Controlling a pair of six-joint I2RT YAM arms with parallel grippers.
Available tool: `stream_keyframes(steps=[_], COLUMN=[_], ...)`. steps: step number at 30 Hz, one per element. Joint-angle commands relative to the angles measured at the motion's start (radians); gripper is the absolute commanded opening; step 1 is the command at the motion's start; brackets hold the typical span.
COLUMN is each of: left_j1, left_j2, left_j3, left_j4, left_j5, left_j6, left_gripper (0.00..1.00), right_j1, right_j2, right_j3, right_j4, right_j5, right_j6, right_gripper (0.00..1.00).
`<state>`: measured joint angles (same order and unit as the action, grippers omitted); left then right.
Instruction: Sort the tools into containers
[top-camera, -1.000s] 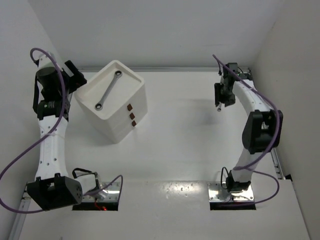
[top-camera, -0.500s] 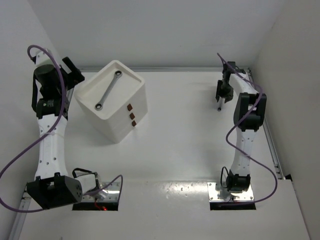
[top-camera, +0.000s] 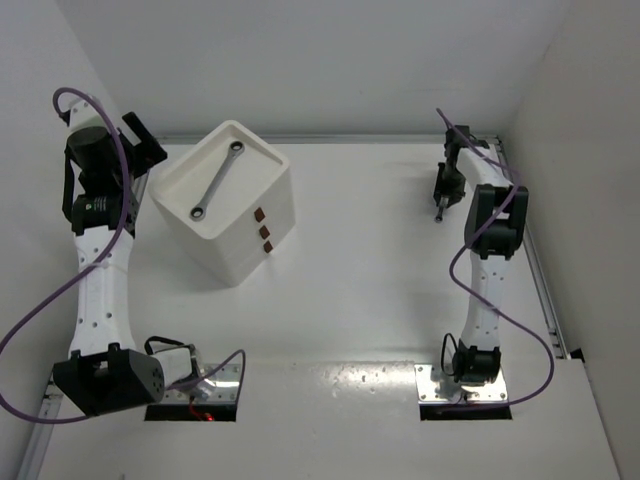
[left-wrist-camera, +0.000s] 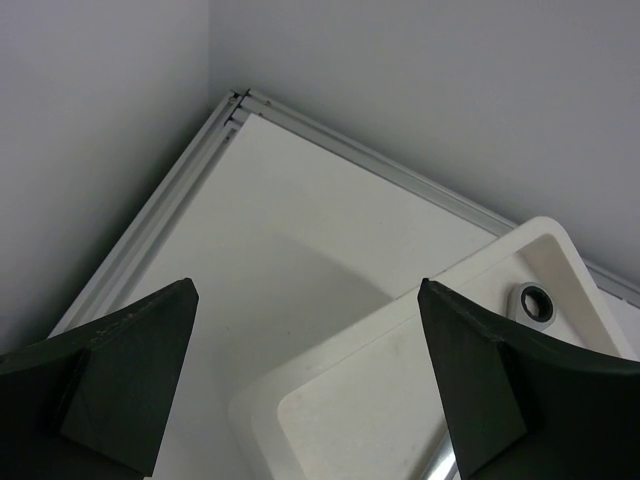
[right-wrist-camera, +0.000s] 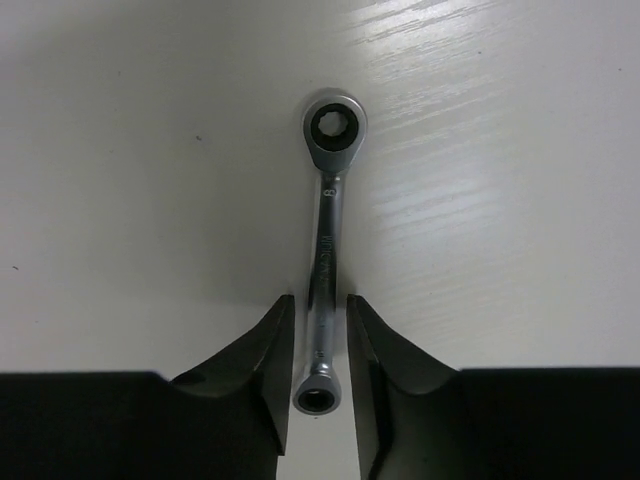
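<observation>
The white worktop (top-camera: 370, 290) carried a white plastic box with three small dark brown drawer knobs (top-camera: 232, 205) at far left, a long silver metal wrench (top-camera: 218, 180) lying diagonally in its recessed top. The left gripper (left-wrist-camera: 300, 390) hung beside the box's far-left corner, jaws wide apart. At far right, the right gripper (right-wrist-camera: 318, 350) was closing its jaws on a second, shorter silver ring wrench (right-wrist-camera: 326, 250).

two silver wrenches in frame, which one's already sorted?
The long silver wrench lying diagonally in the white plastic box's recessed tray top. The short silver ratchet wrench sits between the right gripper fingers, over the table.
</observation>
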<state>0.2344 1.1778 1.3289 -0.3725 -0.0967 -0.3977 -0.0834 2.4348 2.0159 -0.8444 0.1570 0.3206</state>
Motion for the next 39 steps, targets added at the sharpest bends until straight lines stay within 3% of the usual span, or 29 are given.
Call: stream_keyframes(steps=[1, 3, 4, 5, 10, 13, 16, 21, 27, 28, 29, 31, 33, 39], left_j1=[-0.007, -0.007, -0.007, -0.007, -0.007, -0.007, -0.007, -0.007, -0.007, -0.007, -0.007, -0.017, -0.017, -0.017], left_j2=[-0.003, -0.003, -0.003, 0.006, 0.006, 0.006, 0.006, 0.006, 0.025, 0.025, 0.025, 0.035, 0.036, 0.036], left_j3=[0.044, 0.044, 0.044, 0.044, 0.035, 0.023, 0.003, 0.003, -0.007, -0.007, -0.007, -0.007, -0.007, -0.007], left_j4=[0.012, 0.012, 0.003, 0.003, 0.003, 0.003, 0.003, 0.021, 0.032, 0.043, 0.043, 0.052, 0.052, 0.052], left_j5=[-0.015, -0.024, -0.024, -0.024, -0.024, -0.024, -0.015, 0.005, 0.026, 0.026, 0.037, 0.046, 0.046, 0.055], left_j6=[0.020, 0.020, 0.020, 0.020, 0.030, 0.020, -0.001, -0.010, -0.010, -0.010, -0.010, -0.020, -0.020, -0.020], left_gripper=[1.00, 1.00, 1.00, 1.00, 1.00, 1.00, 1.00, 1.00, 1.00, 1.00, 1.00, 1.00, 1.00, 1.00], right_j1=[0.002, 0.002, 0.002, 0.002, 0.002, 0.011, 0.059, 0.117, 0.148, 0.158, 0.159, 0.159, 0.149, 0.181], right_j2=[0.056, 0.056, 0.056, 0.056, -0.006, -0.115, -0.236, -0.411, -0.572, -0.597, -0.597, -0.585, -0.547, -0.310], right_j3=[0.003, -0.011, -0.022, -0.022, -0.072, -0.100, -0.125, -0.226, -0.364, -0.403, -0.420, -0.434, -0.396, -0.195], right_j4=[0.011, 0.011, 0.002, 0.002, -0.007, -0.007, -0.007, 0.028, 0.041, 0.050, 0.062, 0.062, 0.062, 0.019], right_j5=[0.024, 0.004, 0.004, -0.005, -0.103, -0.306, -0.416, -0.503, -0.495, -0.460, -0.438, -0.370, -0.298, -0.169], right_j6=[0.025, 0.025, 0.025, 0.025, 0.025, 0.035, 0.047, 0.115, 0.153, 0.153, 0.153, 0.166, 0.216, 0.227], right_gripper=[0.26, 0.15, 0.02, 0.00, 0.00, 0.00, 0.00, 0.00, 0.00, 0.01, 0.09, 0.38, 0.45, 0.43])
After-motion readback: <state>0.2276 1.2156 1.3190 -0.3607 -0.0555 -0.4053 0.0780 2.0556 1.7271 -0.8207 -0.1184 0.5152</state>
